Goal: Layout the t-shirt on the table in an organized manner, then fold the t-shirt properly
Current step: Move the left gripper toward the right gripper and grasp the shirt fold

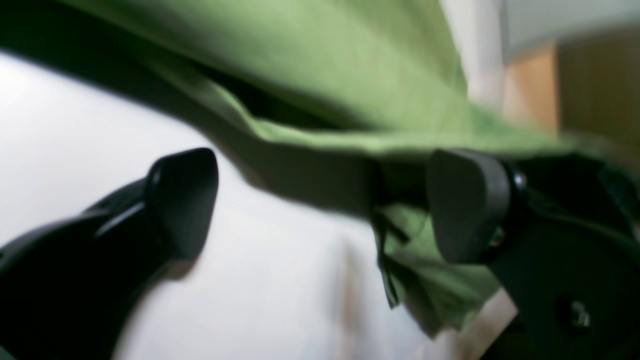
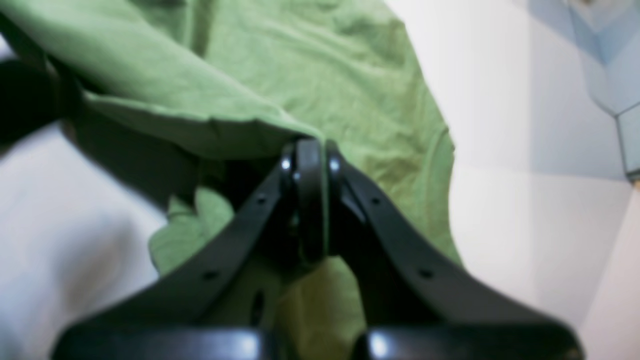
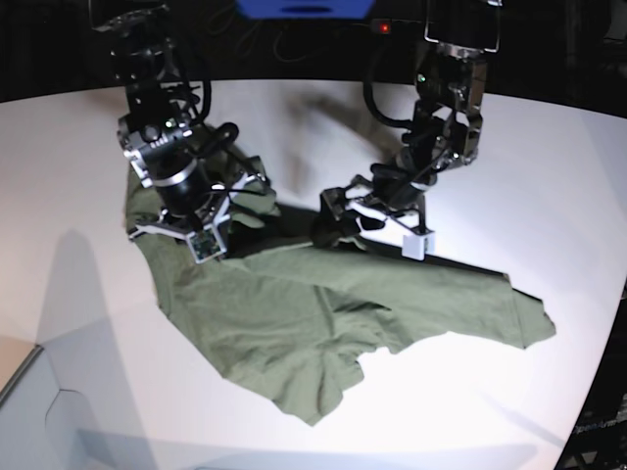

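On the left of the base view my right claw (image 3: 233,201) was clenched on a raised fold of the t-shirt (image 3: 323,323), its two black fingers pressed flat together with the cloth edge pinched at their tips. I judged that I held it up there to keep that side of the shirt off the table (image 3: 78,147) so the fabric could be pulled out and flattened. The shirt itself lay mostly on the tabletop, bunched and creased, spreading from beneath my right arm toward the near right edge, not yet squared.

Further right, my left claw (image 3: 328,223) stood released, its rounded matte pads (image 1: 467,205) wide apart, one on either side of a drooping hem. The right-hand pad lay close against the cloth, but nothing was pinched. I took this as the approach to a second hold, so both arms could stretch the shirt between them.

The cotton looked soft, thin and wrinkly, plain olive green; the tabletop was smooth, white and faintly glossy, curving at its far edge.
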### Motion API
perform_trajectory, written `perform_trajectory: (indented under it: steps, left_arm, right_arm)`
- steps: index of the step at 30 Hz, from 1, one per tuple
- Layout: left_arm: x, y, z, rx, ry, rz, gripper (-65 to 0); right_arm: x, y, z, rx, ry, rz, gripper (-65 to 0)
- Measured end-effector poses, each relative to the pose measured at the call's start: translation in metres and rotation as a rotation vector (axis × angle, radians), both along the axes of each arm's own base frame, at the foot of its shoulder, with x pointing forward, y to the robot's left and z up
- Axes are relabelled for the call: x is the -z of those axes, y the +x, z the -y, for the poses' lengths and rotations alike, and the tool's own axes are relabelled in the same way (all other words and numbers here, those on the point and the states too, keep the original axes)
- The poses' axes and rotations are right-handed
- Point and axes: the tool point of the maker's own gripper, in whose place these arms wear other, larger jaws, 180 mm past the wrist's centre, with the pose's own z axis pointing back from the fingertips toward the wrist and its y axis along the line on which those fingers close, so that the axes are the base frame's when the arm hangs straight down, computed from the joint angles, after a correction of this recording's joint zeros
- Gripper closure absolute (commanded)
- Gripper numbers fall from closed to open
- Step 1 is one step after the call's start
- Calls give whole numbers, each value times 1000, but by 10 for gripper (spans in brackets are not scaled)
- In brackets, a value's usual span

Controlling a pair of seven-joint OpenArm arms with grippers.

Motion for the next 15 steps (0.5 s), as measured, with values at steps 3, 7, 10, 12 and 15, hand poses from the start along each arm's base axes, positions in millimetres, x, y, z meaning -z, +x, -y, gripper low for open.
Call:
perform_trajectory:
  steps: [3,7,10,12,15]
  left_arm:
    - [1,2,-8,-23,-7,-2,-650]
    - [-3,0,-1,20,-30,27,-650]
    - [-1,0,11,13,-139,13,-650]
    - [2,10,14,4,-181,-4,-650]
    - [6,20,12,-21,-221,-10,-650]
  right_arm:
    - [5,-1,1,2,-3,-14,0]
    - [7,0,1,3,-3,-17,0]
    - [7,0,1,2,-3,-17,0]
    - [7,1,1,2,-3,-16,0]
    - [8,1,1,3,-4,-19,0]
